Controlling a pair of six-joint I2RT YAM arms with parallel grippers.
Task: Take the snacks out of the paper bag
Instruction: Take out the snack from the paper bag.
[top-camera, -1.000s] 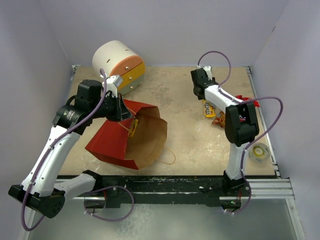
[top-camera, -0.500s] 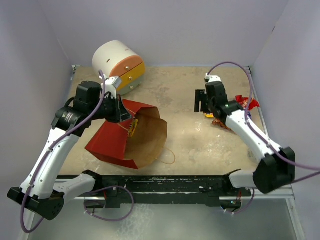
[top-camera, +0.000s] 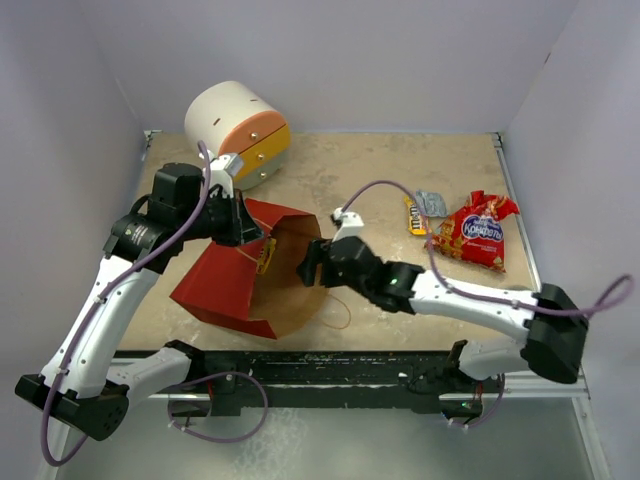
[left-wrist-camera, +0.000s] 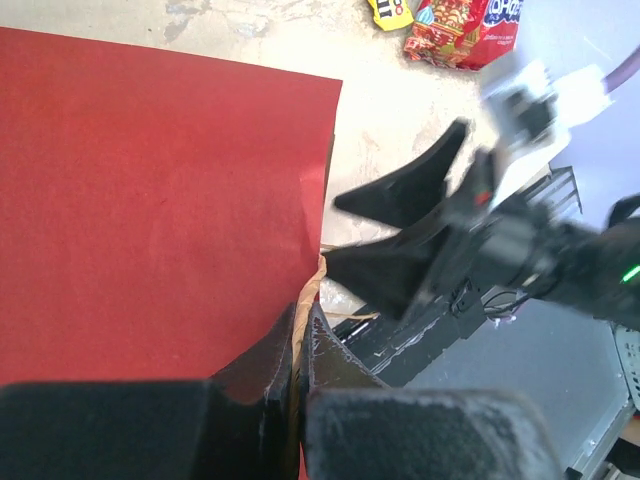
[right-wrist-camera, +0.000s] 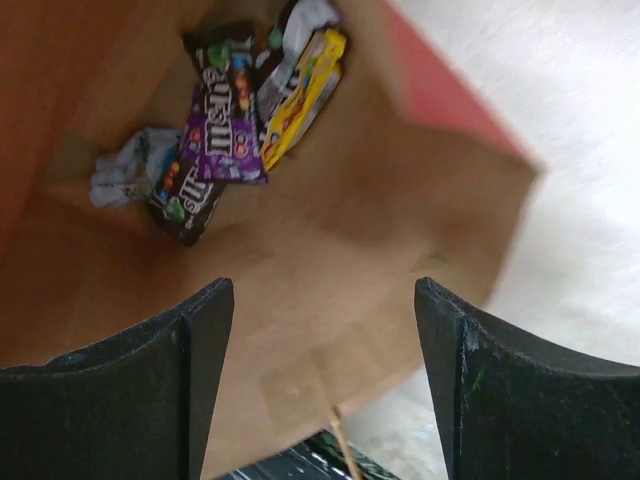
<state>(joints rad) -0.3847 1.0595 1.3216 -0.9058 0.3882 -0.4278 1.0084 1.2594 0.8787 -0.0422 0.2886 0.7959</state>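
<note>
The paper bag (top-camera: 225, 285), red outside and brown inside, lies on its side with its mouth facing right. My left gripper (top-camera: 250, 236) is shut on a twisted handle at its upper rim, shown up close in the left wrist view (left-wrist-camera: 300, 325). My right gripper (top-camera: 312, 265) is open and empty at the bag's mouth (right-wrist-camera: 325, 290). Deep inside lie a purple packet (right-wrist-camera: 225, 125), a yellow packet (right-wrist-camera: 305, 95), a dark packet (right-wrist-camera: 190, 195) and a crumpled silver wrapper (right-wrist-camera: 125, 170). Out on the table at the right lie the big red bag (top-camera: 478, 232), a yellow packet (top-camera: 414, 215) and a small grey packet (top-camera: 432, 203).
A white drawer unit (top-camera: 240, 130) with orange and yellow fronts stands at the back left, close behind my left arm. The bag's other twisted handle (top-camera: 335, 315) lies on the table by the mouth. Walls close in the left, back and right sides.
My right arm has swung from the snacks at the far right across to the bag's mouth, its jaws open. The left gripper and the bag have not moved.
</note>
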